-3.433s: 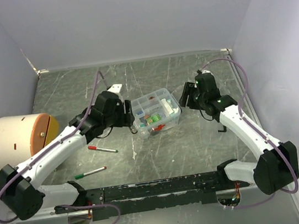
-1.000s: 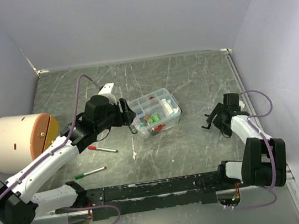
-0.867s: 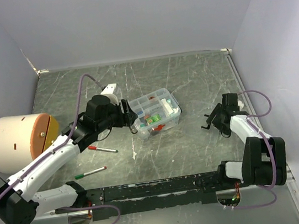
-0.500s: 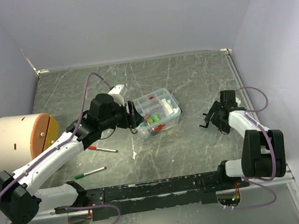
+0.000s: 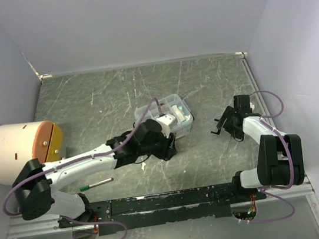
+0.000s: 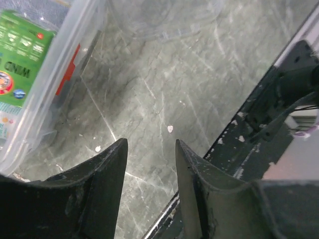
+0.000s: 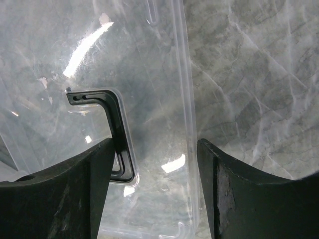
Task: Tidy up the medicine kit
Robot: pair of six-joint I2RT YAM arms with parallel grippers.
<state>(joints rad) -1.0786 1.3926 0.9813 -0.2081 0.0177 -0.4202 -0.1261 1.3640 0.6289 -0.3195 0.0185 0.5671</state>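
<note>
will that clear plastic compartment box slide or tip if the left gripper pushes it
Probably slides: the clear plastic compartment box is low and wide, sitting flat on the smooth stone-look table. It looks thin-walled with small packets inside, so likely light, and it may skid or twist from the open left gripper rather than move straight.

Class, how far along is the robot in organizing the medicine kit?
Done: the kit already holds a green packet. In hand: nothing; left gripper and right gripper are open, the right over a clear plastic piece, perhaps the lid. Left: a green marker lies on the table.
</note>
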